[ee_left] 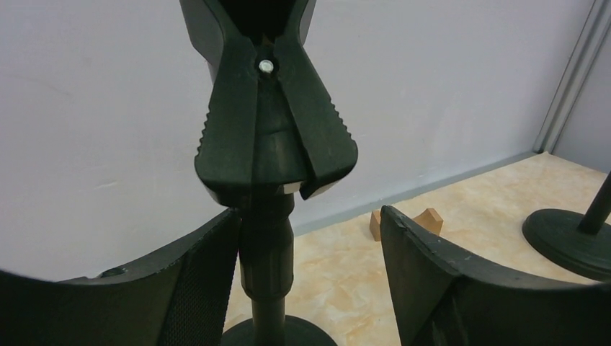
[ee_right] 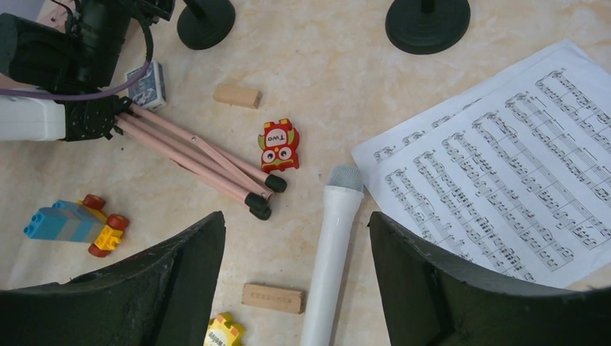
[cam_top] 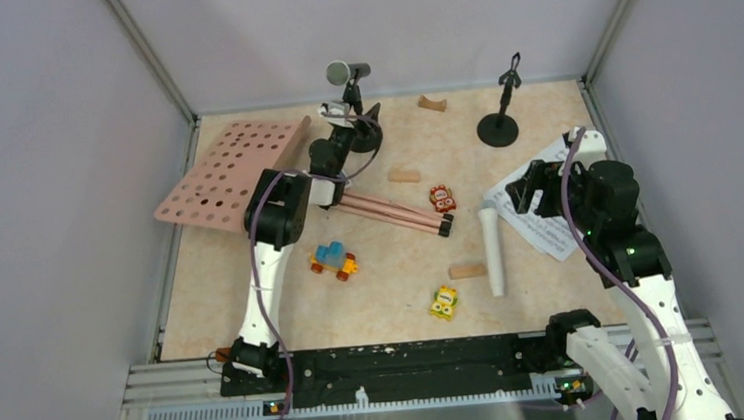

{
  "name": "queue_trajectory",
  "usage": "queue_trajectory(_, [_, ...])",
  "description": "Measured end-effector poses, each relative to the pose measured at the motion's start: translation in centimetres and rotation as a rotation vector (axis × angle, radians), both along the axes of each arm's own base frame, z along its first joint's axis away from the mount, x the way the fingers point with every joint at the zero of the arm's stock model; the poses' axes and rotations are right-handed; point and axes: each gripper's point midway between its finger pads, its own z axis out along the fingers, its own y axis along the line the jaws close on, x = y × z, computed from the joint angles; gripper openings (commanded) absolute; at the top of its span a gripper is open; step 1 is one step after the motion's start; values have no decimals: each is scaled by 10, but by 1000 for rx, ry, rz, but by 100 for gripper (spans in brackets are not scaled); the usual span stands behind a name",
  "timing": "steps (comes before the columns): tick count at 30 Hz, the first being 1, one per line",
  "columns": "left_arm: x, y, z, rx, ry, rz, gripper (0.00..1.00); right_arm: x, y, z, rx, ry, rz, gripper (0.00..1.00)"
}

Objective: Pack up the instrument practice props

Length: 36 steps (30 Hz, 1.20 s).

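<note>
The black mic holder [ee_left: 265, 288] stands upright at the far side of the bench [cam_top: 394, 288], the dark microphone [cam_top: 347, 70] clipped on top. I'd judge it top-heavy on its round base, so the stiff stem below the clip [ee_left: 274, 137] is the place to grip. The left pincer [ee_left: 308, 216] straddles that stem, unclenched. The white microphone [ee_right: 331, 245], smooth and apt to roll, lies just beside the sheet music [ee_right: 504, 166], under the released right pincer [ee_right: 295, 216].

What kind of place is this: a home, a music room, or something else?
Probably a robot test cell, not a music room: plain grey walls enclose one small table, two arms are bolted to a metal rail, and sheet music shares the table with toys.
</note>
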Motion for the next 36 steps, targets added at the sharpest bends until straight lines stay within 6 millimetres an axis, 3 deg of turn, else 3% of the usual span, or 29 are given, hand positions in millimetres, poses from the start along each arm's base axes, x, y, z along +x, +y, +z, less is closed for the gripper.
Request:
queue_trajectory(4, [8, -5, -1, 10, 13, -11, 68, 0, 0, 0, -3, 0, 1, 70])
queue_trajectory(14, [23, -6, -12, 32, 73, -8, 35, 0, 0, 0, -10, -3, 3, 66])
queue_trajectory(19, [22, -7, -13, 45, 70, -22, 2, 0, 0, 0, -10, -3, 4, 66])
queue_trajectory(28, [12, -19, -13, 64, 56, -104, 0, 0, 0, 0, -9, -4, 4, 66])
queue_trajectory(36, [-24, -26, -8, 55, 84, -202, 0, -5, 3, 6, 5, -26, 20, 66])
